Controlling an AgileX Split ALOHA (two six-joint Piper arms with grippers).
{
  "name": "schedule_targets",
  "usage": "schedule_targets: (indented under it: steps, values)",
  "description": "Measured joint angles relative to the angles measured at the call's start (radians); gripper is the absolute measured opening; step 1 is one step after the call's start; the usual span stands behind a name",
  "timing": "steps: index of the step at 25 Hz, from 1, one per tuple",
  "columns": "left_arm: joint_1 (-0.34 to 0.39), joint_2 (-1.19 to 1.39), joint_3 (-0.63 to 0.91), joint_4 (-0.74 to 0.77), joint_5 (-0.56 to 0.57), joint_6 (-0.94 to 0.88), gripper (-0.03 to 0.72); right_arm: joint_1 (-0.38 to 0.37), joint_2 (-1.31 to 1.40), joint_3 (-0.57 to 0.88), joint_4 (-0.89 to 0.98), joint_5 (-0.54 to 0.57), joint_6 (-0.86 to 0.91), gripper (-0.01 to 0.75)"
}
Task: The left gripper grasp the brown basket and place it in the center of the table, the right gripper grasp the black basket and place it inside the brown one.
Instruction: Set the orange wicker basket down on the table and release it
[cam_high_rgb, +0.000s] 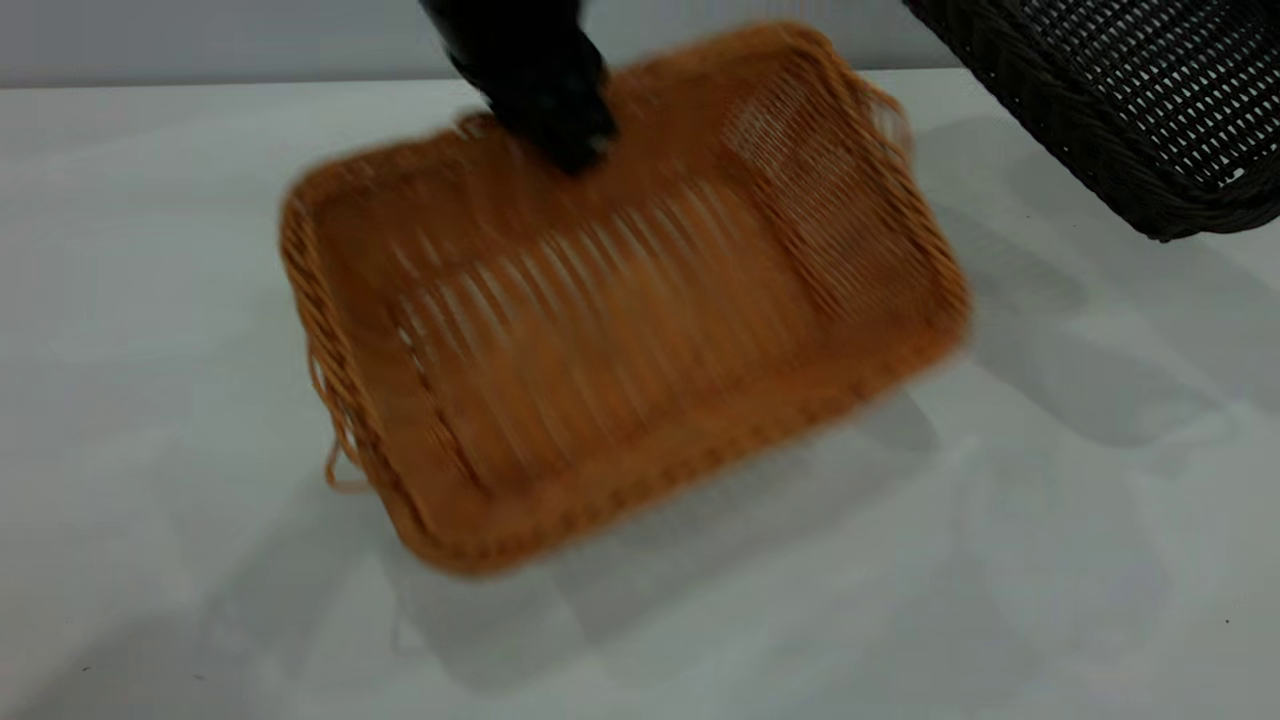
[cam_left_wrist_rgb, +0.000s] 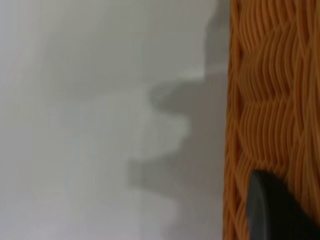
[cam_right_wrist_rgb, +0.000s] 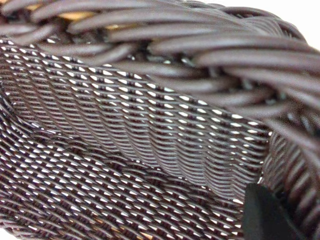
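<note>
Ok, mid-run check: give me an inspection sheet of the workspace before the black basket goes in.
Surface: the table is plain white-grey, bare apart from shadows.
Job's things: the brown basket is near the middle, motion-blurred, one side seemingly raised. The black basket is at the far right edge of the exterior view, tilted and apparently lifted, not inside the brown one.
Clutter: nothing seen.
Grippers: the left gripper is at the brown basket's far rim; a dark finger lies against the weave. One right finger shows against the black basket's wall.
Cables: nothing seen.
Surroundings: a plain grey wall behind the table.
</note>
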Motion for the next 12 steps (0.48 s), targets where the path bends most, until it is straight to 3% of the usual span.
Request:
schedule_targets:
  steps: [3, 7, 12]
  values:
    - [-0.004, 0.008, 0.0, -0.135, 0.074, 0.22, 0.074, 0.0, 0.0, 0.0, -0.022, 0.025, 0.0, 0.077]
    - [-0.002, 0.022, 0.0, -0.204, 0.112, 0.495, 0.074, 0.0, 0.0, 0.0, -0.027, 0.05, 0.0, 0.077]
    - [-0.002, 0.101, -0.036, -0.211, 0.073, 0.607, 0.074, 0.0, 0.0, 0.0, -0.054, 0.077, 0.0, 0.077]
